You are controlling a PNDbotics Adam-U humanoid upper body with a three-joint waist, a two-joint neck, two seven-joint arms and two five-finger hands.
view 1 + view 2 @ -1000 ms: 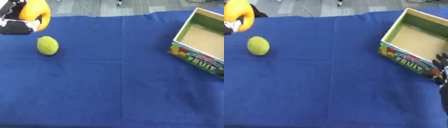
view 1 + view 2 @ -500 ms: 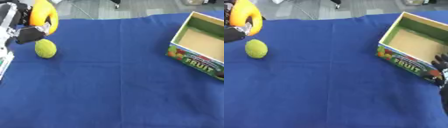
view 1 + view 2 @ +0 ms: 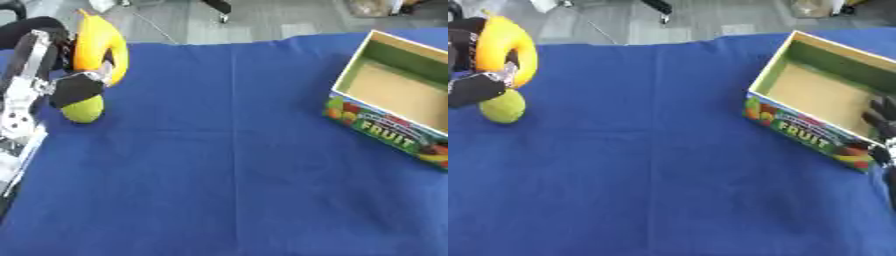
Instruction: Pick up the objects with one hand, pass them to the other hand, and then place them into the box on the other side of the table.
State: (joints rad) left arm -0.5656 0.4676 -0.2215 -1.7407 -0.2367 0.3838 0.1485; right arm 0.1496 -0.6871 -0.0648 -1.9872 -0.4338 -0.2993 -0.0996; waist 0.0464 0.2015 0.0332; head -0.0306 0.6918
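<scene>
I see a fruit [image 3: 98, 47], orange-yellow and plump, held up at the far left, my left hand [image 3: 74, 87] curled round its lower end. Just beneath it a yellow-green round fruit [image 3: 502, 106] sits on the blue table [image 3: 227, 165]. The open box [image 3: 398, 107], lettered FRUIT, stands at the right, well apart across bare cloth. My right hand [image 3: 882, 120] shows dark at the right edge beside the box; I cannot tell how its fingers stand.

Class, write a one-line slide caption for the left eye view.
Left hand holds a plump orange-yellow fruit above a green fruit on the blue table; the empty fruit box waits opposite.
</scene>
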